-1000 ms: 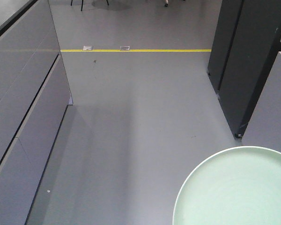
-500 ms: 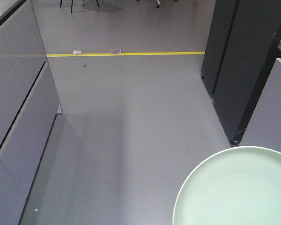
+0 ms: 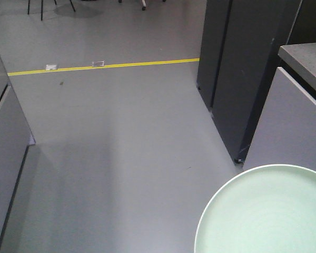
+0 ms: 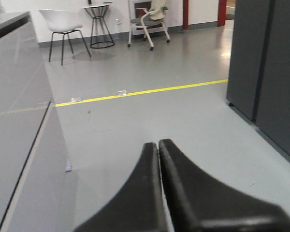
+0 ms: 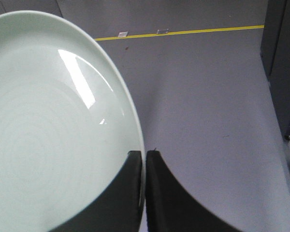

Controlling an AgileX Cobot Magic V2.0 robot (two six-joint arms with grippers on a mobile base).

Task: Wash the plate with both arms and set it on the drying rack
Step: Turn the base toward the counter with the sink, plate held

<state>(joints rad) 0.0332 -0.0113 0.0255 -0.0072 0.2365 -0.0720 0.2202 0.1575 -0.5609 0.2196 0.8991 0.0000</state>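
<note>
The pale mint-green plate (image 3: pixel 266 213) fills the lower right corner of the front view, held above the grey floor. In the right wrist view the plate (image 5: pixel 48 125) covers the left half, and my right gripper (image 5: pixel 144 153) is shut on its rim, one black finger on each face. My left gripper (image 4: pixel 158 144) is shut with nothing between its black fingers, pointing out over the floor. The drying rack is out of view.
A tall dark cabinet (image 3: pixel 242 68) stands at the right, with a grey counter unit (image 3: pixel 289 121) beside it. Grey cabinet fronts (image 3: pixel 2 158) line the left. A yellow floor line (image 3: pixel 105 66) crosses ahead. Chairs (image 4: pixel 63 24) and a small table (image 4: pixel 97 19) stand far off.
The front view has swung to the right: the left cabinets slid out toward the edge, and the dark cabinet and counter moved in. The plate stays in the same corner.
</note>
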